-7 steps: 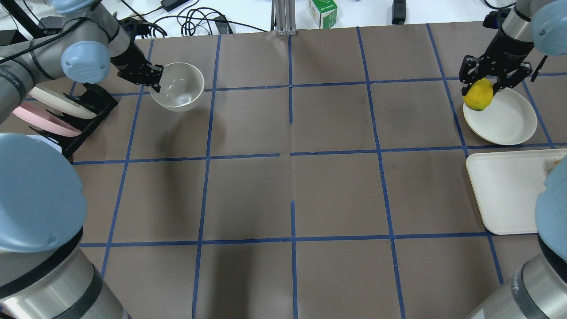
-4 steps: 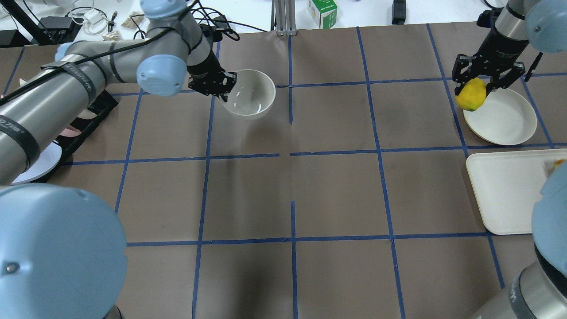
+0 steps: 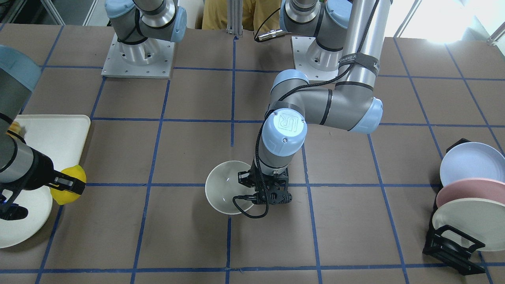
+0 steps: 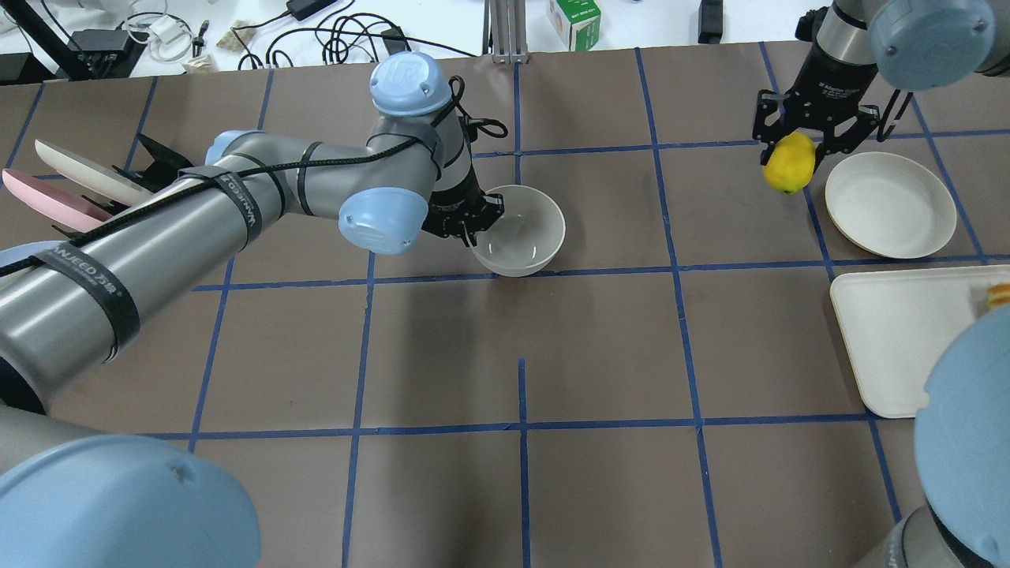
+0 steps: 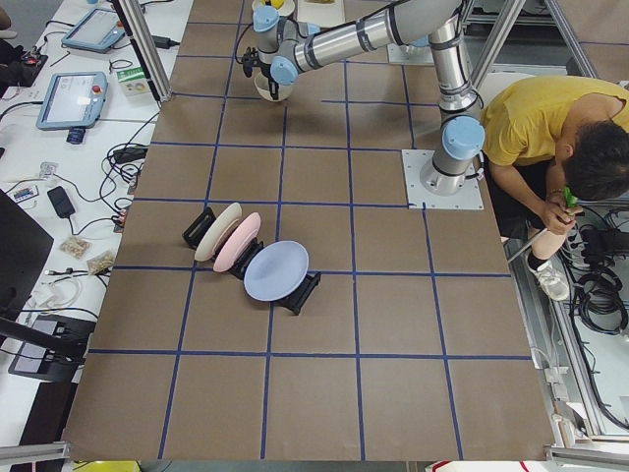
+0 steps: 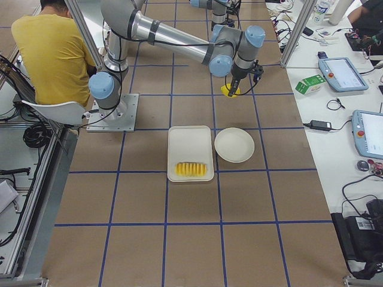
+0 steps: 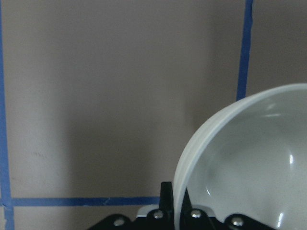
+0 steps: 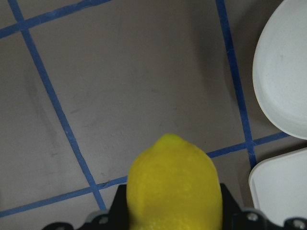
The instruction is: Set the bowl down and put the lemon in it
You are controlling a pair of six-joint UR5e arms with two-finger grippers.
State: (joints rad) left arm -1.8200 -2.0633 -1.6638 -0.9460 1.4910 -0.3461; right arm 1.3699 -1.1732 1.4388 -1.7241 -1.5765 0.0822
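Note:
The off-white bowl (image 4: 522,233) is near the table's middle, upright, and I cannot tell if it touches the table. My left gripper (image 4: 476,235) is shut on the bowl's rim on its left side. The wrist view shows the rim (image 7: 192,158) between the fingers. From the front the bowl (image 3: 223,189) sits left of this gripper (image 3: 254,194). My right gripper (image 4: 791,156) is shut on the yellow lemon (image 4: 787,167) and holds it in the air left of the flat plate. The lemon (image 8: 175,187) fills the bottom of the right wrist view and also shows from the front (image 3: 70,190).
A flat cream plate (image 4: 890,207) lies at the far right, and a cream tray (image 4: 899,339) in front of it carries a ridged bread roll. A black rack with blue, pink and cream plates (image 3: 465,197) stands at the far left. A person sits behind the robot (image 5: 550,128).
My left arm has carried the bowl from beside the rack rightward to the table's middle. My right gripper has moved left with the lemon, from over the plate's edge to beside it.

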